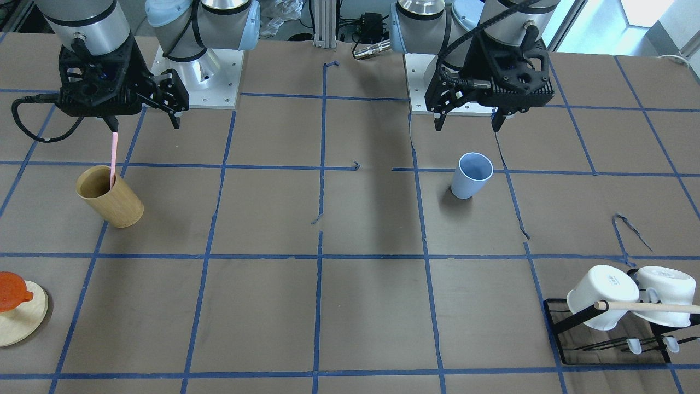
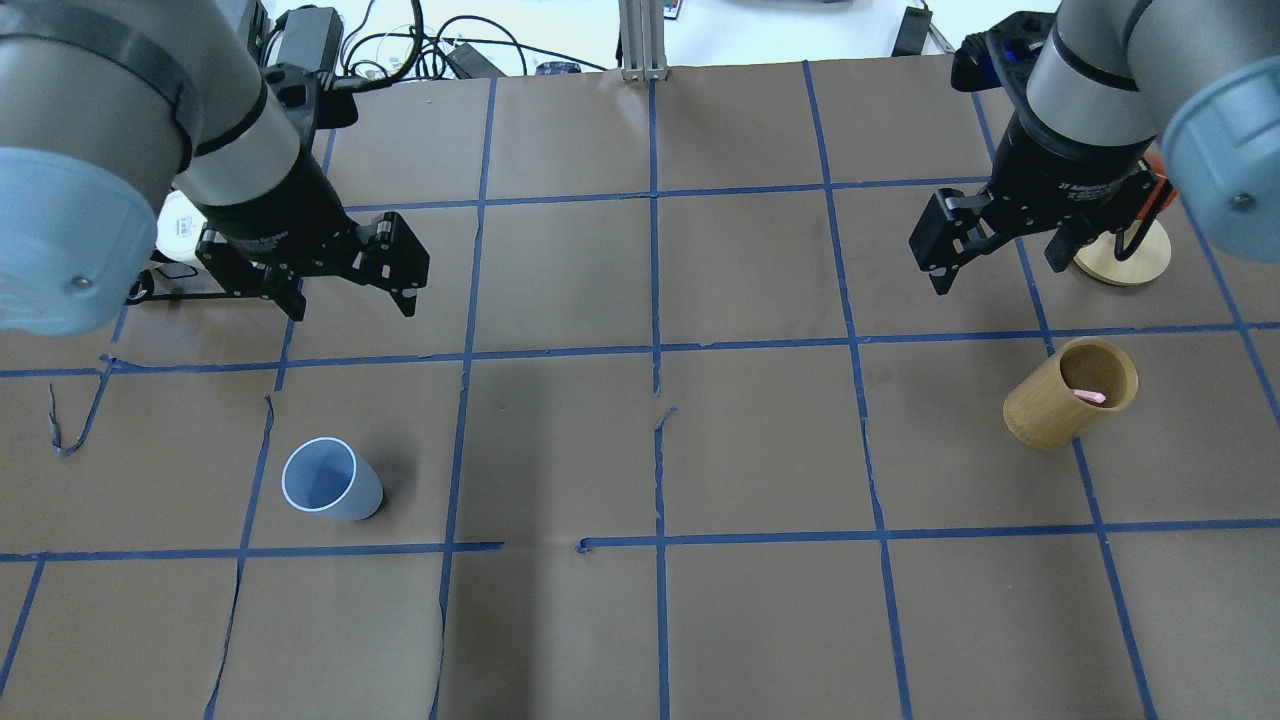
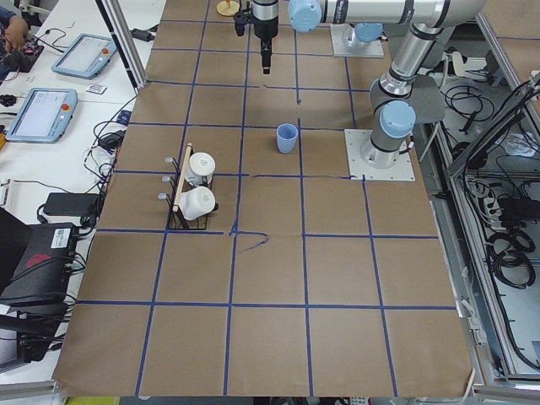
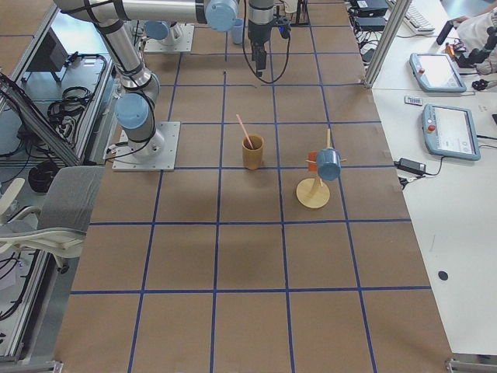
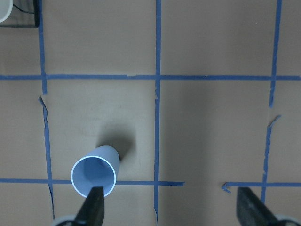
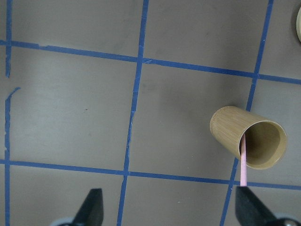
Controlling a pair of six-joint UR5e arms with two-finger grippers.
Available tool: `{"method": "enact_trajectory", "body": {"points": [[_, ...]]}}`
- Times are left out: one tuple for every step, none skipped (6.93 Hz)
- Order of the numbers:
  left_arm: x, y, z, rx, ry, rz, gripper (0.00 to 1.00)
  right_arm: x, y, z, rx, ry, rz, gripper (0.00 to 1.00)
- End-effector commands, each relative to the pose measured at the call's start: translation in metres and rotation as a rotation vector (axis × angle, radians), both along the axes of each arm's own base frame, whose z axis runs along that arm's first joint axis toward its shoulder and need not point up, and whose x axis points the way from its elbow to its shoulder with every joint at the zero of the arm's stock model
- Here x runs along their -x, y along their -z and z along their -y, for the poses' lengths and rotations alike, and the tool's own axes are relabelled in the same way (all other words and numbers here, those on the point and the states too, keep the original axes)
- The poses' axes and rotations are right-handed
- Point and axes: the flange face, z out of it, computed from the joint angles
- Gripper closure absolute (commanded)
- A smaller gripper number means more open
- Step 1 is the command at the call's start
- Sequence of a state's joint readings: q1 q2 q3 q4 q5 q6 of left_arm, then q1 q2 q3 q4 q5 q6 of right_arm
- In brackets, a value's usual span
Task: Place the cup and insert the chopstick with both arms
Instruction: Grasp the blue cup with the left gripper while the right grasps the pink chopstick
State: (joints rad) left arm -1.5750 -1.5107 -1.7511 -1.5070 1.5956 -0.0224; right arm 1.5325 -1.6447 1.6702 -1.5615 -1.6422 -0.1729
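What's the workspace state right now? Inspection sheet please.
Surface: brown table with a blue tape grid, tape lifting in spots.
Job's things: cup upright, empty, on the robot's left side; chopstick leaning in the wooden cup, on the right side.
Clutter: white mugs on a black rack; round wooden stand.
Grippers: left gripper and right gripper open, empty, raised.
Cables: black cable looping off the right wrist; cable bundle behind the table.
Surroundings: tablets on a side bench; grey chair.

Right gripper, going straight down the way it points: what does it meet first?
Probably the top of the chopstick, which stands in the wooden cup just under one finger of the open right gripper. Depth is unclear; the finger might pass beside it.
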Motion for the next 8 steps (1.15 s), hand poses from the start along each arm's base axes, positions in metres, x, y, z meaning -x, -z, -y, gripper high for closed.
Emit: {"method": "enact_trajectory", "body": {"points": [[-0.027,0.096,-0.025,-0.031,0.029,0.039,0.00,0.001,0.001,0.000,0.002,-0.004,-0.010,0.00],[-0.030,0.136,-0.041,-0.028,0.023,0.039,0.00,0.002,0.004,0.000,-0.009,-0.002,-0.009,0.00],[-0.030,0.166,-0.058,-0.010,0.028,0.057,0.02,0.024,0.029,-0.003,-0.060,0.057,-0.008,0.00],[-0.034,0.186,-0.066,-0.007,0.055,0.097,0.03,0.053,0.049,-0.007,-0.096,0.136,-0.004,0.00],[-0.034,0.191,-0.071,-0.020,0.068,0.097,0.03,0.074,0.062,-0.005,-0.112,0.203,-0.002,0.00],[-0.035,0.196,-0.074,-0.032,0.062,0.097,0.12,0.090,0.074,-0.009,-0.132,0.305,-0.004,0.00],[-0.041,0.197,-0.073,-0.033,0.045,0.095,0.61,0.103,0.090,-0.015,-0.162,0.344,-0.021,0.00],[-0.047,0.195,-0.071,-0.029,0.032,0.093,1.00,0.118,0.102,-0.018,-0.160,0.371,-0.045,0.00]]}}
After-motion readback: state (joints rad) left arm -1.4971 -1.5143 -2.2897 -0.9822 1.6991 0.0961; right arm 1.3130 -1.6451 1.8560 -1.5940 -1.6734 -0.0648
